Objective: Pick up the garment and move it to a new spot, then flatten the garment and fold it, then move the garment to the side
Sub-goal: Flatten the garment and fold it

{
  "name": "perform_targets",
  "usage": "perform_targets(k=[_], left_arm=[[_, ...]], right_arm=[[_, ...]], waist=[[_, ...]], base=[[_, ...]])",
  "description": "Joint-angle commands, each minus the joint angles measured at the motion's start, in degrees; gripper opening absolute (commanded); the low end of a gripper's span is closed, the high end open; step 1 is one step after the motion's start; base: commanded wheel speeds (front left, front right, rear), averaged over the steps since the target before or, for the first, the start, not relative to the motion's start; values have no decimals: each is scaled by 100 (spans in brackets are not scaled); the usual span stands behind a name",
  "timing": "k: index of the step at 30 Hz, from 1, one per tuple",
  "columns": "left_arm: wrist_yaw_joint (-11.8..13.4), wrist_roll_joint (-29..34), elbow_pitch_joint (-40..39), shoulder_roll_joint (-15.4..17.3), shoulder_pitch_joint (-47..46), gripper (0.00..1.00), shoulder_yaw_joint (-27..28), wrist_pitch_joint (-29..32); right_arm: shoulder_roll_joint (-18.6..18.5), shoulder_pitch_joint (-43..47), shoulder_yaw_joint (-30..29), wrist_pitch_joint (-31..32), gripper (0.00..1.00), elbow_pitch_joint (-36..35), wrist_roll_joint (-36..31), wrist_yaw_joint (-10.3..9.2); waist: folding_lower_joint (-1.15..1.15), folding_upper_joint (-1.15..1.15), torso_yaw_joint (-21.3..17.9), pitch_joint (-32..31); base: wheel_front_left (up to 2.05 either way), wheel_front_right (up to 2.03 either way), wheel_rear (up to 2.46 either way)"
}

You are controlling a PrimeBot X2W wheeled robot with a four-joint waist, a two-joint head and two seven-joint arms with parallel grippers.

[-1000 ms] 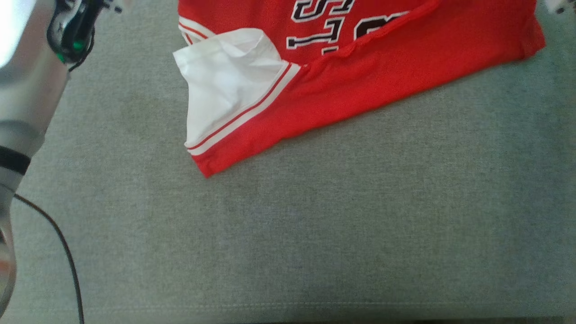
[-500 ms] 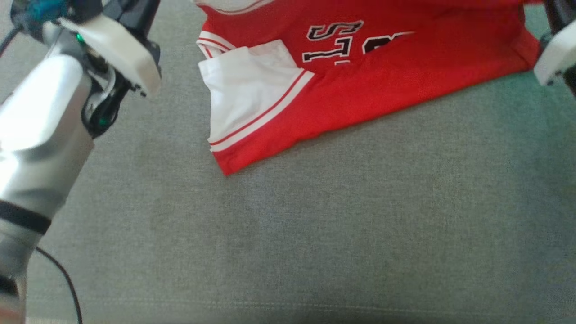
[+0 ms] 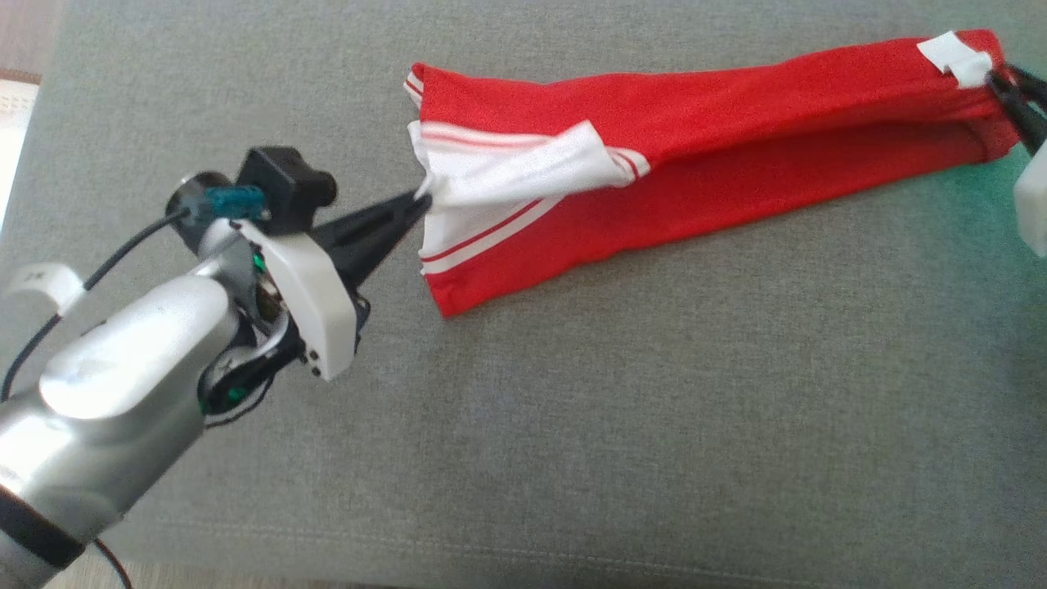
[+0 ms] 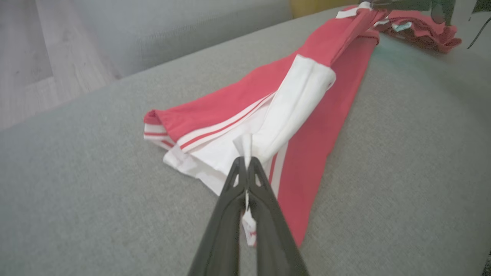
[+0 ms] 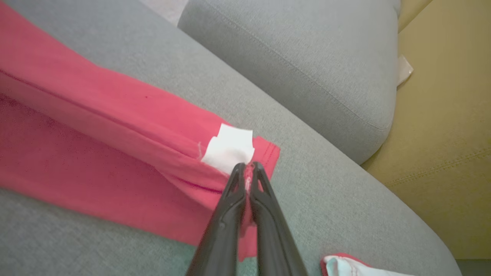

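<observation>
The garment [image 3: 736, 139] is a red jersey with white sleeve panels and red-and-white stripes, stretched into a long band across the grey cushion. My left gripper [image 3: 421, 200] is shut on its white sleeve edge at the left end; in the left wrist view the fingertips [image 4: 245, 163] pinch white fabric of the garment [image 4: 291, 103]. At the far right my right gripper [image 3: 994, 80] is shut on the other end, beside a white label. The right wrist view shows that gripper [image 5: 247, 168] clamped on the red hem of the garment [image 5: 96, 126].
The grey sofa cushion [image 3: 613, 425] spreads wide in front of the garment. A grey back cushion [image 5: 307, 57] and a mustard-yellow surface [image 5: 441, 134] lie beyond the right end. Another red and pale cloth [image 4: 422, 32] lies past the far end. Wooden floor [image 4: 23, 57] borders the cushion.
The head camera view has shifted. The garment, earlier spread wide with its lettering showing, is now doubled over into a narrow band held taut between both grippers.
</observation>
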Motion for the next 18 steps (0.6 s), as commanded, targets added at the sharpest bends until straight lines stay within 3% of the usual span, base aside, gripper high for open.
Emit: perform_targets(k=[1, 8, 18], left_arm=[[9, -63, -177, 308, -208, 0, 177, 21], [8, -195, -153, 246, -280, 0, -21, -37], [8, -408, -16, 65, -465, 0, -402, -15]], right_arm=[[-271, 15, 124, 13, 0, -6, -72, -5], [-363, -267, 597, -7, 0, 137, -165, -5], [-183, -632, 1106, -139, 0, 446, -235, -5]], waist=[[0, 0, 11, 40], [0, 0, -3, 166], [0, 0, -21, 330]], base=[[0, 0, 0], [0, 0, 0], [0, 0, 0]])
